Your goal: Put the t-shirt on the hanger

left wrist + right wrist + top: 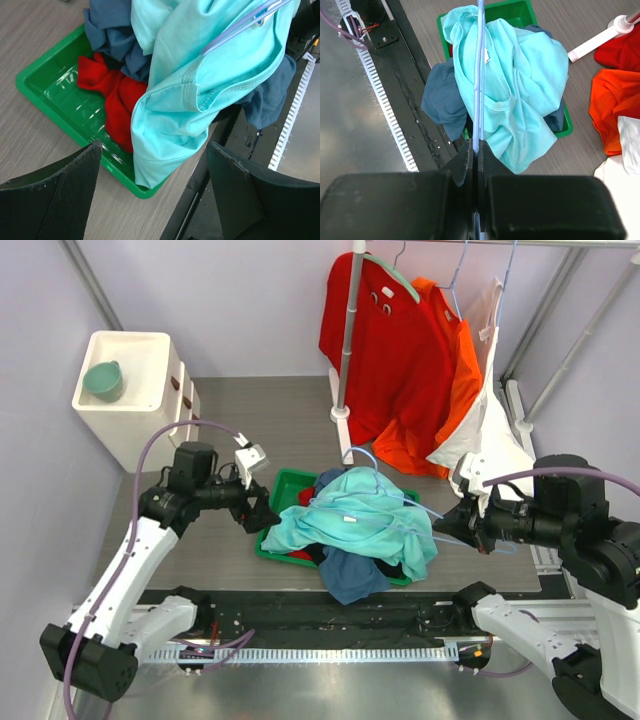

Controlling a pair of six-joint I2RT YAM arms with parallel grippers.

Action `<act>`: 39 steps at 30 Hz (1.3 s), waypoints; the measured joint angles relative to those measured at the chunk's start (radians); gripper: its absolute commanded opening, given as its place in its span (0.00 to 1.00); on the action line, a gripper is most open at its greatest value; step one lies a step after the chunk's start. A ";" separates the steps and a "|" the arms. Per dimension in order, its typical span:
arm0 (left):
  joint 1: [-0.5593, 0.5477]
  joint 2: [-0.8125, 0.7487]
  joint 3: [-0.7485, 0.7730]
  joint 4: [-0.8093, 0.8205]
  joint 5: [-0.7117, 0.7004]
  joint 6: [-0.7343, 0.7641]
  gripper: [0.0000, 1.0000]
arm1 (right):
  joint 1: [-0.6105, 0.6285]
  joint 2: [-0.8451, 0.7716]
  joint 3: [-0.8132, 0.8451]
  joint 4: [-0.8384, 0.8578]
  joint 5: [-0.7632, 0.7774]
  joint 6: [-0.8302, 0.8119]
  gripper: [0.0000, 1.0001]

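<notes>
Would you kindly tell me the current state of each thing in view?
green tray: heaped with clothes.
t-shirt: crumpled, draped over that heap.
hanger: lying across the t-shirt, one end pinched.
right gripper: shut on the hanger.
left gripper: open, empty.
red shirt: hanging on the rack.

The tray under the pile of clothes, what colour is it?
The tray is bright green; the left wrist view shows it best.

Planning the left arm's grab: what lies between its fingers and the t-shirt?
Left wrist view: only the green tray's corner and table surface show between the left fingers and the t-shirt's hanging hem.
</notes>
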 measured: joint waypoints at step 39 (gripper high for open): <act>-0.206 0.229 -0.002 0.165 -0.072 -0.224 0.06 | 0.045 0.040 -0.135 0.014 0.029 -0.106 0.01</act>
